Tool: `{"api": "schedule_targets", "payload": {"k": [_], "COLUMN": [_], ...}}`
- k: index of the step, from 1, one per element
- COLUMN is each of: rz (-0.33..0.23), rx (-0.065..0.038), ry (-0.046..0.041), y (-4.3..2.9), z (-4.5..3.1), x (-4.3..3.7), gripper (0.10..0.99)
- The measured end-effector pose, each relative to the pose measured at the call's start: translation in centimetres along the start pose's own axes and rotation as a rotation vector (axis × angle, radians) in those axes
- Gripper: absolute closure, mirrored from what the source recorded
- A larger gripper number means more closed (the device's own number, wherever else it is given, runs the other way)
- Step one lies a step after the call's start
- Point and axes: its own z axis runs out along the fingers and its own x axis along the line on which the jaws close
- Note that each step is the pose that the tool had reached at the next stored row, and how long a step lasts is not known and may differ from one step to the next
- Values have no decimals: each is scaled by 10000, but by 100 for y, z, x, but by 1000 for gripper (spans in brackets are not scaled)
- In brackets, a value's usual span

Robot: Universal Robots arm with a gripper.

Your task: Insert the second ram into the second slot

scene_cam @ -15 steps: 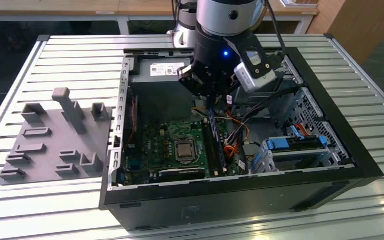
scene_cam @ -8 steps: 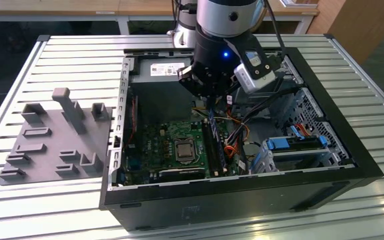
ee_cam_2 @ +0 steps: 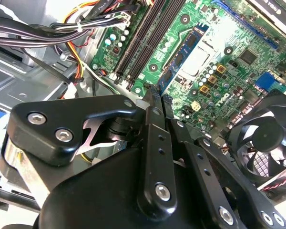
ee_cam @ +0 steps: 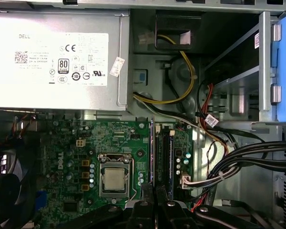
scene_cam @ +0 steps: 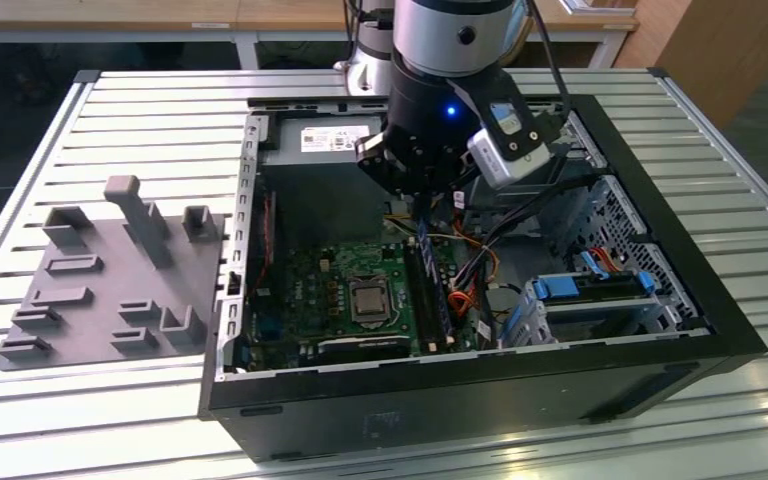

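My black gripper (ee_cam_2: pixel 158 99) pinched narrow on the long thin blue circuit-board ram strip (ee_cam_2: pixel 183 59), strip on edge, at black memory slots (ee_cam_2: pixel 142 43), green motherboard (ee_cam: pixel 86 138)

Even, bright light falls on the slatted surface (scene_cam: pixel 131 110), with glare along its near edge. The computer case (scene_cam: pixel 491 405) is shadowed inside, and the black pincer (ee_cam_2: pixel 157 98) catches soft highlights.

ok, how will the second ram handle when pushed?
Likely stiff: the second ram is a thin flat board, sticking out straight from the gripper. Probably light, but fragile, with bare chips on its face. Pinched narrowly on a long strip, it could pivot.
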Motion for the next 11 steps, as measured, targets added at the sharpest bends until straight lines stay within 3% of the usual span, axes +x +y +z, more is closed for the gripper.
{"api": "schedule_targets", "payload": {"k": [8, 11], "rz": [0, 0], "rx": [0, 0], "ry": [0, 0], "y": [-1, -2], "z": [13, 57], "x": [0, 1], "gripper": [949, 949]}}
